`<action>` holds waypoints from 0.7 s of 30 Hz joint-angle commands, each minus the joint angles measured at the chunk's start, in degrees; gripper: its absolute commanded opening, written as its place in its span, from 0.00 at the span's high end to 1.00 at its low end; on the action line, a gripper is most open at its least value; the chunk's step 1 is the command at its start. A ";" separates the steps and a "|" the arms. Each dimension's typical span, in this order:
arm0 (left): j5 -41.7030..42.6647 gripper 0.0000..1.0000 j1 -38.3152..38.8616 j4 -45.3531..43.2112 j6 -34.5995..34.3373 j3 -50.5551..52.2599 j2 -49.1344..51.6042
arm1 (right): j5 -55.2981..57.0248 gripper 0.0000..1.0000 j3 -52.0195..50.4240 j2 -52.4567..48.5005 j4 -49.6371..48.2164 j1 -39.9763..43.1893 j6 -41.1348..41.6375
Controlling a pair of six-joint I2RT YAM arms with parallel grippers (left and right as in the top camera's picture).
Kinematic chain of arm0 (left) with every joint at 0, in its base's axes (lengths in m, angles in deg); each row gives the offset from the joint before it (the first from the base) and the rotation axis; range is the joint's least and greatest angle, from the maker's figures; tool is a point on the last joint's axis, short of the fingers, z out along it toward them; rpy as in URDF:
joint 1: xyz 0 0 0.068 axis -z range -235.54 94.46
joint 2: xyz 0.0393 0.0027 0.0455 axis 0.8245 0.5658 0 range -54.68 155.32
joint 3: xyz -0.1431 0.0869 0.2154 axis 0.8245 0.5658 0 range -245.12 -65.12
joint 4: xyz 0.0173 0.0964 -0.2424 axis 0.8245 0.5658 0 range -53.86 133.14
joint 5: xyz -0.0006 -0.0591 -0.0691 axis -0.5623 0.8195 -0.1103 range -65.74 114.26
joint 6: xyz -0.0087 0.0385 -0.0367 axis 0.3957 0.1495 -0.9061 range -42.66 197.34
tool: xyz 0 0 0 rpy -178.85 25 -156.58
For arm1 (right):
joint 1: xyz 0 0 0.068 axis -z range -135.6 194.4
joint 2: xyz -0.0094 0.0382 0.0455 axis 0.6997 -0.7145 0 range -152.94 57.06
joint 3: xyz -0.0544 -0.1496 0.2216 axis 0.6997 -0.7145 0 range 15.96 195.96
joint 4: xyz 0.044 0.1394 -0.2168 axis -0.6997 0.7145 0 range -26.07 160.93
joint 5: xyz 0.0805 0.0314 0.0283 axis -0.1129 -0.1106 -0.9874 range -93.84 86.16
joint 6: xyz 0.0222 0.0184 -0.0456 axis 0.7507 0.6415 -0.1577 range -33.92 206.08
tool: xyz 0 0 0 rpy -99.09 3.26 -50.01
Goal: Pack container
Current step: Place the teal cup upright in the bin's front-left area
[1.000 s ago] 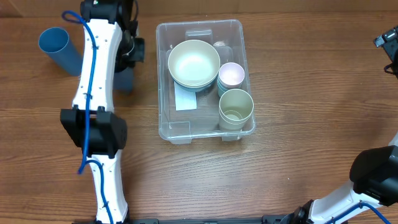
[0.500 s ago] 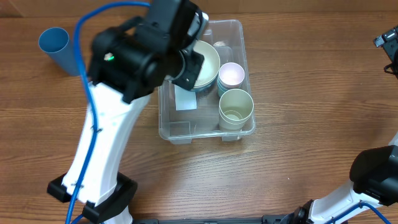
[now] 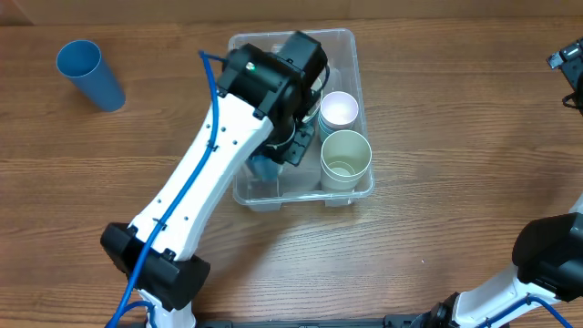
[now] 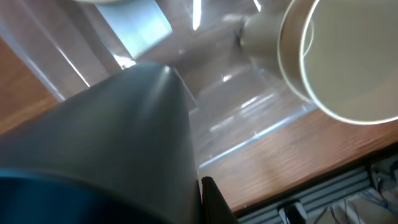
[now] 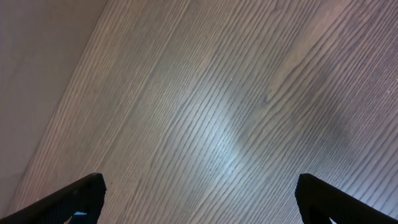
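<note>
The container (image 3: 341, 38), a large clear bin, stands at the table's middle back. It holds a pale green cup (image 3: 345, 158) at its front right and a pink cup (image 3: 340, 109) behind that. My left arm reaches over the bin and hides the bowl. My left gripper (image 3: 284, 148) is shut on a dark blue cup (image 3: 266, 168), held above the bin's front left part. In the left wrist view the dark cup (image 4: 106, 149) fills the lower left, with the green cup (image 4: 348, 56) and the bin's wall (image 4: 249, 124) beyond. My right gripper (image 5: 199, 205) is open and empty over bare wood.
A light blue cup (image 3: 89, 73) stands upright on the table at the far left. The right arm's base (image 3: 547, 264) sits at the front right corner, and its gripper (image 3: 569, 66) is at the right edge.
My left arm has swung from the table left of the bin to over the bin, carrying the dark blue cup with it. The right arm has not moved.
</note>
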 commanded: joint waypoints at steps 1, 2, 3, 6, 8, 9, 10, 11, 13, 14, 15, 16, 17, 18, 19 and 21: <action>0.94 0.96 0.76 0.13 -2.03 4.46 -0.68 | 0.42 0.00 1.20 1.44 -0.31 0.11 0.44; 0.94 0.96 0.76 0.13 -2.03 5.84 -0.68 | 0.42 0.00 1.20 1.44 -0.31 0.11 0.44; 0.94 0.96 0.76 0.13 -2.01 7.28 -0.68 | 0.42 0.00 1.20 1.44 -0.31 0.11 0.44; 0.72 0.96 0.76 0.07 -2.03 10.75 -0.68 | 0.42 0.00 1.20 1.44 -0.31 0.11 0.44; 0.74 0.96 0.74 -0.79 -2.03 12.61 -0.68 | 0.42 0.00 1.20 1.44 -0.31 0.11 0.44; 0.76 0.96 0.74 -1.53 -2.05 13.44 -0.68 | 0.42 0.00 1.20 1.44 -0.31 0.11 0.44; 0.76 0.96 0.74 -2.67 -2.08 14.56 -0.68 | 0.42 0.00 1.20 1.44 -0.31 0.11 0.44; 0.76 0.96 0.76 -3.41 -2.23 15.41 -0.68 | 0.42 0.00 1.20 1.44 -0.31 0.11 0.44; 0.74 0.93 0.74 -4.87 -2.23 17.27 -0.68 | 0.42 0.00 1.20 1.44 -0.31 0.11 0.44; 0.74 0.82 0.72 -5.46 -2.21 17.92 -0.68 | 0.42 0.00 1.20 1.44 -0.31 0.11 0.44; 0.72 0.72 0.72 -5.49 -2.19 18.05 -0.68 | 0.44 0.00 1.20 1.44 -0.31 0.11 0.44; 0.70 0.67 0.72 -5.55 -2.19 18.08 -0.68 | 0.44 0.00 1.20 1.44 -0.31 0.11 0.44; 0.48 0.59 0.72 -5.73 -2.16 18.08 -0.68 | 0.42 0.00 1.20 1.44 -0.31 0.11 0.44; 0.13 0.58 0.72 -5.95 -2.16 18.08 -0.68 | 0.42 0.00 1.20 1.44 -0.31 0.11 0.44; -0.31 0.57 0.70 -6.21 -2.19 18.08 -0.68 | 0.42 0.00 1.20 1.44 -0.31 0.11 0.44; -0.61 0.57 0.63 -7.93 -2.19 18.05 -0.68 | 0.42 0.00 1.20 1.44 -0.31 0.11 0.44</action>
